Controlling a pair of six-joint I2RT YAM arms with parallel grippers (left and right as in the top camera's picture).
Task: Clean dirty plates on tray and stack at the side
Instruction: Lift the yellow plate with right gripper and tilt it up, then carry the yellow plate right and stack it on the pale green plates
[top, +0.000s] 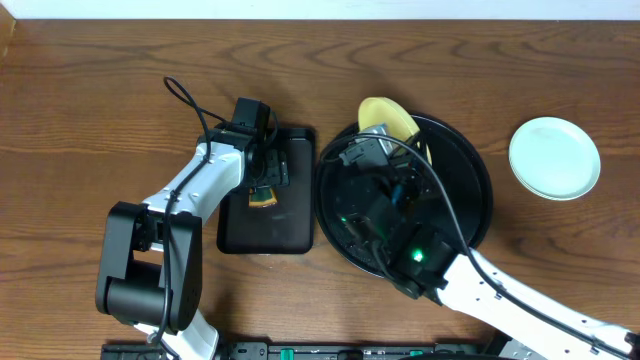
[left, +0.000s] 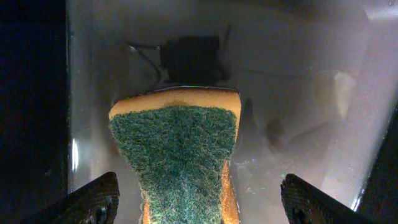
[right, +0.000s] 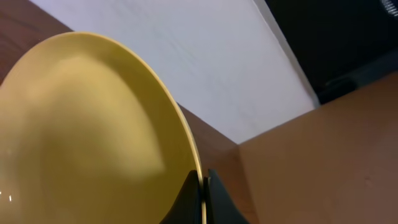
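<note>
Yellow plate (top: 386, 116) tilted over black tray (top: 478, 190); mint plates (top: 554, 158), perhaps two, aside.

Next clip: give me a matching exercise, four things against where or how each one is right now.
Things:
1. yellow plate
2. mint-green plate
3. sponge
4. left tool

Places or states:
A. on the bare tabletop, apart from the round tray
B. open, a finger on either side of the sponge
C. rim pinched in the shut right tool
D. on the rectangular tray

Pairs: 1-C, 2-A, 3-D, 4-B
</note>
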